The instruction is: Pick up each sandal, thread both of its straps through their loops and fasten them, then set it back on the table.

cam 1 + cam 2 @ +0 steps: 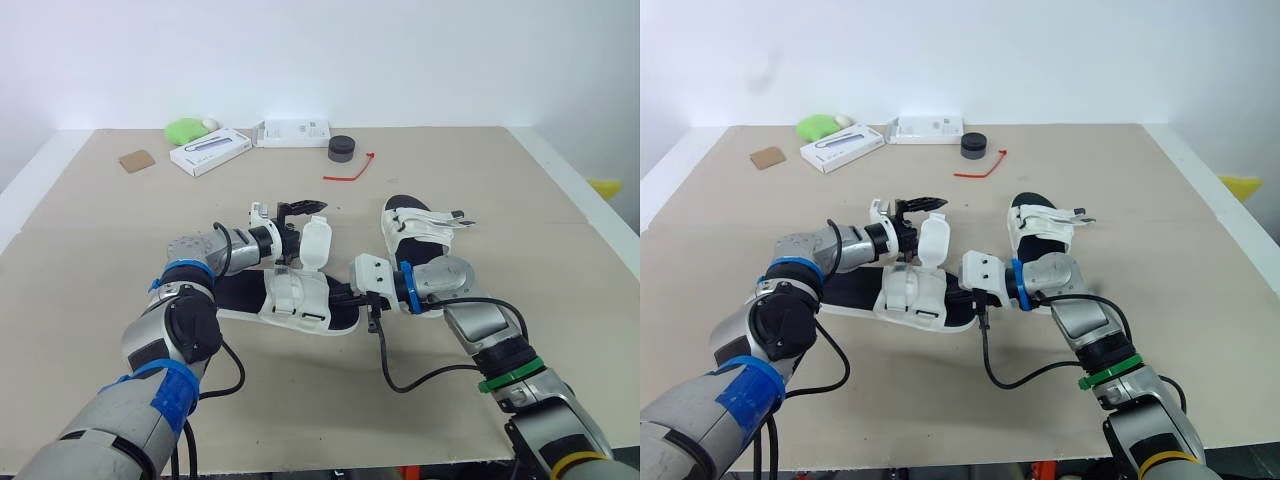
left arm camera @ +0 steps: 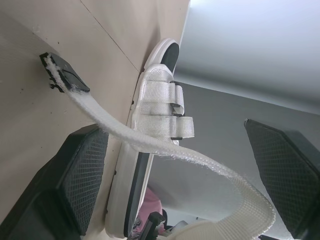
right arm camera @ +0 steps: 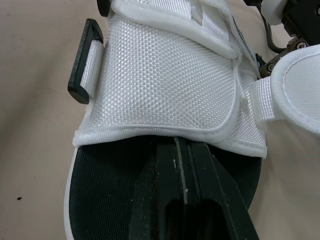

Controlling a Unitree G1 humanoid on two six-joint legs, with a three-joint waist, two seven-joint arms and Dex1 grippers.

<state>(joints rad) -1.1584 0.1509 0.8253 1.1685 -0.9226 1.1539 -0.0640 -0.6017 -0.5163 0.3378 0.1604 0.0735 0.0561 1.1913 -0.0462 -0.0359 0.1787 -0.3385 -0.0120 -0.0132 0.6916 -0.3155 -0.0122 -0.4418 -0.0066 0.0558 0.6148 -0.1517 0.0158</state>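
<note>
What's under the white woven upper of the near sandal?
Visible: the black footbed of the near white-soled sandal, with the right claw resting shut on it, its tip at the white woven upper hem. Whatever lies further beneath is hidden by the fabric.

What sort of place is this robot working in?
Probably a lab test bench, not a home: a bare beige tabletop against a blank white wall, a white strap sandal laid out, and a flat white cardboard box at the back.

Tan table, plain white wall
</note>
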